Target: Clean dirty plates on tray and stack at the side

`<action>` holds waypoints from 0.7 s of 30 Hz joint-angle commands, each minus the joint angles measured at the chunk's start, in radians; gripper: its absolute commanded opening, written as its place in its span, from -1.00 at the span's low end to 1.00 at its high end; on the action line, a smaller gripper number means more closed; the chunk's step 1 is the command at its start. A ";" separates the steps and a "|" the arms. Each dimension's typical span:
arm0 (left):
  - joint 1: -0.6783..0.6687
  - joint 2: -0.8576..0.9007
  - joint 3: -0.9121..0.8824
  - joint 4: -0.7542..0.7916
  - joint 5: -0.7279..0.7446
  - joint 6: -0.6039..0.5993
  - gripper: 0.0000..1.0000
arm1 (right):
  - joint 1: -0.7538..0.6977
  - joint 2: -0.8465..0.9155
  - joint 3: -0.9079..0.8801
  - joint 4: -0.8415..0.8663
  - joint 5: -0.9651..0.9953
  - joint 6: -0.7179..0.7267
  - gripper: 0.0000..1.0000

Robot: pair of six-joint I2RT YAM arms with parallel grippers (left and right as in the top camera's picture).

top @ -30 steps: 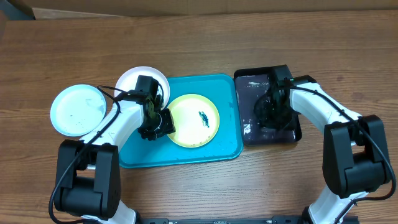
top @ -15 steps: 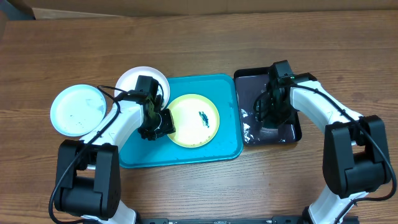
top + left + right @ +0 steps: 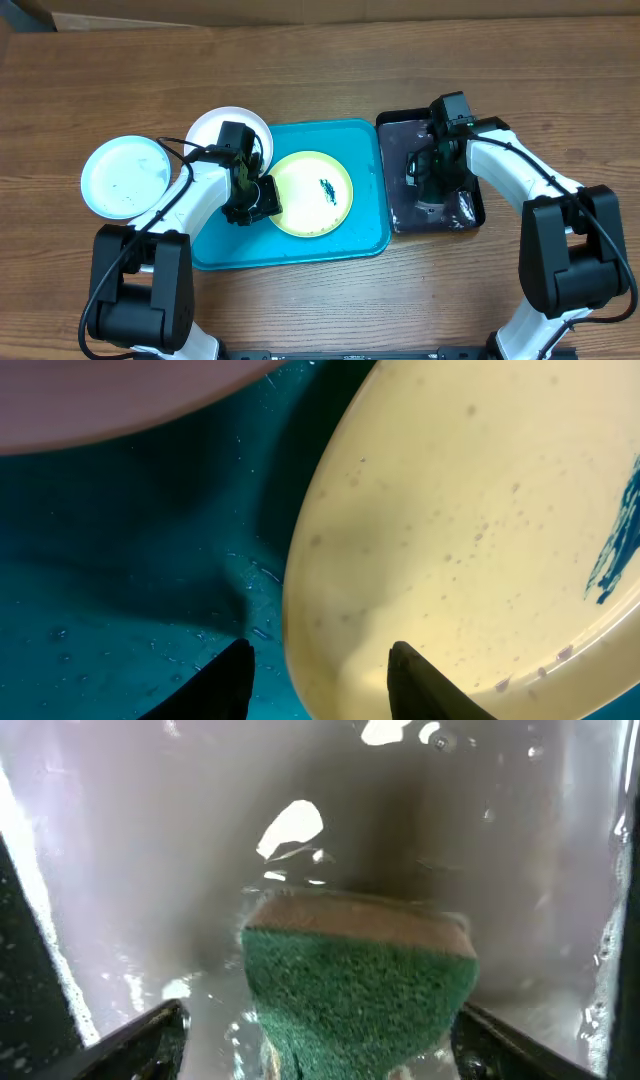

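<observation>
The yellow plate [image 3: 312, 193] lies on the teal tray [image 3: 360, 150] with a dark blue smear [image 3: 328, 187] near its middle. My left gripper [image 3: 266, 198] stands half open astride the plate's left rim. In the left wrist view one finger is over the tray [image 3: 120, 560] and the other over the yellow plate [image 3: 480, 510]. A white plate [image 3: 222, 126] overlaps the tray's back-left corner. A pale mint plate [image 3: 127, 177] lies on the table to the left. My right gripper [image 3: 432, 185] hangs open over the green sponge [image 3: 360, 990], clear of both its sides.
The black tray [image 3: 400, 135] stands right of the teal one, wet, with foam [image 3: 465, 205] near its front right corner. The wooden table [image 3: 320, 60] stretches behind both trays. My left arm crosses the teal tray's left edge.
My right gripper has opened and let go of the sponge, which now rests in the black tray. The left arm and the plates have not moved.
</observation>
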 commanded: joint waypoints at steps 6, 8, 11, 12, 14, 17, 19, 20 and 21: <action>-0.005 0.001 0.022 -0.010 0.006 0.015 -0.09 | -0.002 -0.006 -0.014 0.012 0.008 0.001 -0.40; -0.005 0.001 0.022 -0.010 0.006 0.015 -0.09 | -0.002 -0.006 -0.012 0.016 0.008 0.001 0.47; -0.005 0.001 0.022 -0.010 0.005 0.015 -0.09 | -0.006 -0.006 0.009 0.015 0.008 0.001 0.73; -0.005 0.001 0.022 -0.010 0.005 0.015 -0.09 | -0.007 -0.006 0.019 0.016 0.008 0.001 0.73; -0.005 0.001 0.022 -0.010 0.005 0.015 -0.08 | -0.007 -0.006 0.035 0.018 0.008 0.002 0.68; -0.005 0.001 0.022 -0.010 0.005 0.015 -0.09 | -0.007 -0.006 0.047 0.028 0.008 0.002 0.27; -0.005 0.001 0.022 -0.010 0.005 0.015 -0.09 | -0.007 -0.006 0.047 0.027 0.008 0.002 -0.25; -0.005 0.001 0.022 -0.010 0.005 0.015 -0.09 | -0.007 -0.006 0.047 0.027 0.008 0.002 -0.43; -0.005 0.001 0.022 -0.010 0.005 0.015 -0.08 | -0.007 -0.006 0.047 0.027 0.008 0.002 -0.69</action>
